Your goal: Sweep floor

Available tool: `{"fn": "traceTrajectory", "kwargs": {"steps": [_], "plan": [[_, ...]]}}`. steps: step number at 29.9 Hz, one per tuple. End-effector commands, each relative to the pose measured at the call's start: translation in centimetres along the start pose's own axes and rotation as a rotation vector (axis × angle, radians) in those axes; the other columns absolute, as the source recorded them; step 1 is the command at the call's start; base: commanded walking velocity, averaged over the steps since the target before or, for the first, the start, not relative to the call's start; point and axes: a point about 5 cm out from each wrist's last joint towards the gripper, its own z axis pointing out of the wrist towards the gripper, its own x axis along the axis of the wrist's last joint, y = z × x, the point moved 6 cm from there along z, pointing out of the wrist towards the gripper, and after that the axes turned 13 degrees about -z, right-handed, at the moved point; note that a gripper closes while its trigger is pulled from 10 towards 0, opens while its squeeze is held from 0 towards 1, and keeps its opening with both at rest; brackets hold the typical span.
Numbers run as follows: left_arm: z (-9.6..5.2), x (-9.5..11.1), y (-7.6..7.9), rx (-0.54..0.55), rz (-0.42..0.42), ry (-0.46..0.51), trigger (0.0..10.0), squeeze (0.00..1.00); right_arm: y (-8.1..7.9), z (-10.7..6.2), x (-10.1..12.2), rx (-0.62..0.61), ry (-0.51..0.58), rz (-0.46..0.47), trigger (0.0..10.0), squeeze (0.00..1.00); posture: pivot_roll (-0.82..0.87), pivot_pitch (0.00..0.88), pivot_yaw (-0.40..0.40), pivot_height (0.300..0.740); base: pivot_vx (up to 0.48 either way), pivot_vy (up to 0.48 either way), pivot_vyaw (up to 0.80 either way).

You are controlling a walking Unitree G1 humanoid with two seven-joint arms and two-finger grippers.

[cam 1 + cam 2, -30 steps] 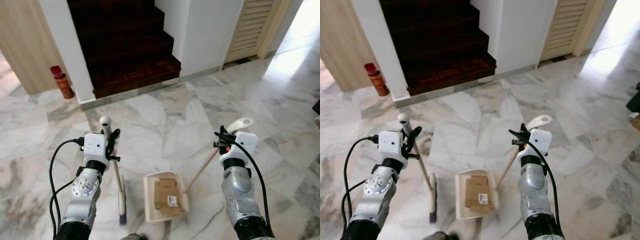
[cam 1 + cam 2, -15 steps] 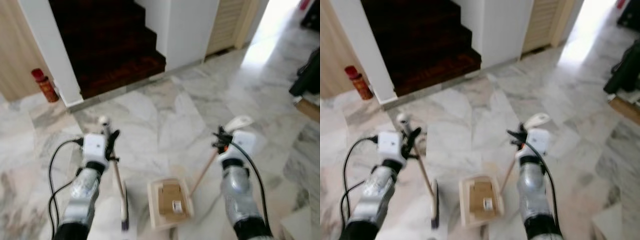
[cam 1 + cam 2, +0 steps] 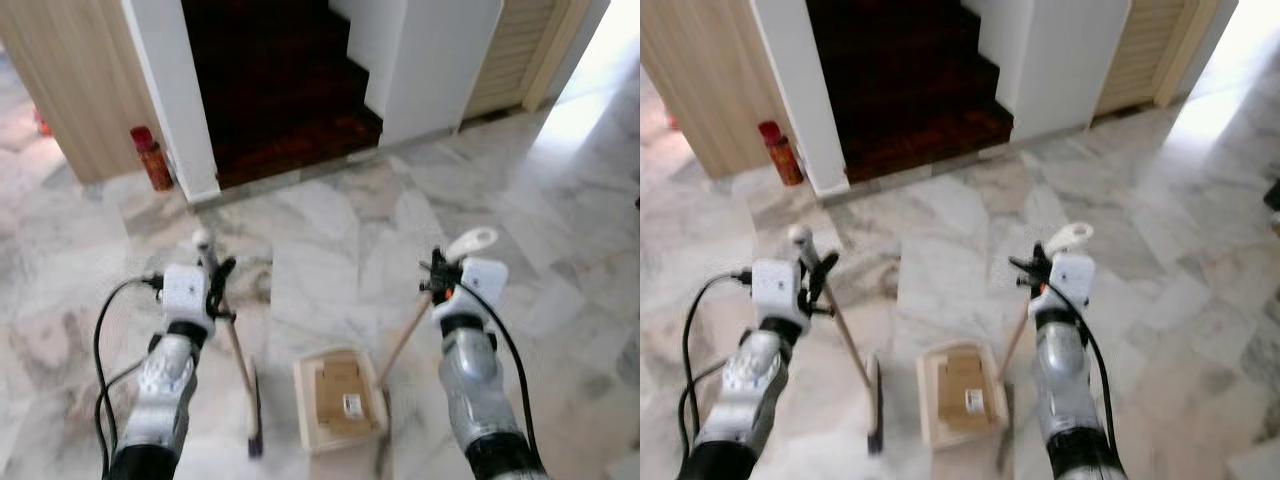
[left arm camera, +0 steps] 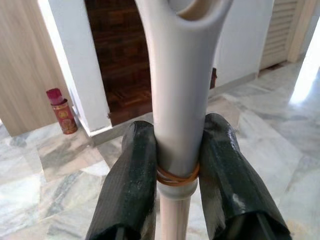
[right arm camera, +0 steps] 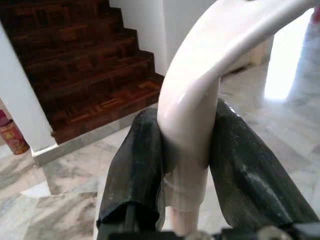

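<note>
My left gripper (image 3: pixel 218 283) is shut on the white top of a broom handle (image 3: pixel 228 325); the wooden handle slopes down to the dark brush head (image 3: pixel 254 415) on the marble floor. In the left wrist view both fingers (image 4: pixel 131 180) clamp the broom's grey handle (image 4: pixel 175 100). My right gripper (image 3: pixel 436 279) is shut on the white grip of a dustpan handle (image 3: pixel 405 335). The cream dustpan (image 3: pixel 306 410) rests on the floor between my arms with a piece of flattened cardboard (image 3: pixel 345 392) in it. The right wrist view has the pads (image 5: pixel 137 165) pressed on the white dustpan grip (image 5: pixel 200 95).
A dark wooden staircase (image 3: pixel 280 90) rises ahead between white walls. A red canister (image 3: pixel 152 159) stands by the left wall's foot, next to a wood-panelled wall (image 3: pixel 70 80). A louvred door (image 3: pixel 510 50) is at the right. Marble floor (image 3: pixel 330 230) spreads all around.
The camera has swung back toward the left, so the staircase and red canister sit further right in view. Both grippers keep their holds on broom and dustpan.
</note>
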Motion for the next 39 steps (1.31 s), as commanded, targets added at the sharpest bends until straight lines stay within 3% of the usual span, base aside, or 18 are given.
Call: {"fn": "traceTrajectory", "kwargs": {"steps": [1, 32, 39], "plan": [[0.41, 0.91, 0.78, -0.026, 0.001, 0.034, 10.0, 0.00, 0.67, 0.29, 1.13, -0.018, 0.041, 0.007, 10.0, 0.00, -0.02, 0.063, -0.010, 0.740, 0.000, 0.255, 0.00], [0.51, 0.98, 0.61, -0.020, 0.007, 0.031, 10.0, 0.00, 0.76, 0.22, 0.94, -0.017, 0.031, -0.025, 10.0, 0.00, -0.02, 0.081, -0.006, 0.740, 0.000, 0.282, 0.00], [0.51, 0.94, 0.58, -0.019, 0.008, 0.029, 10.0, 0.00, 0.62, 0.20, 0.93, -0.011, 0.031, -0.024, 10.0, 0.00, -0.02, 0.082, -0.007, 0.740, 0.000, 0.292, 0.68]]}}
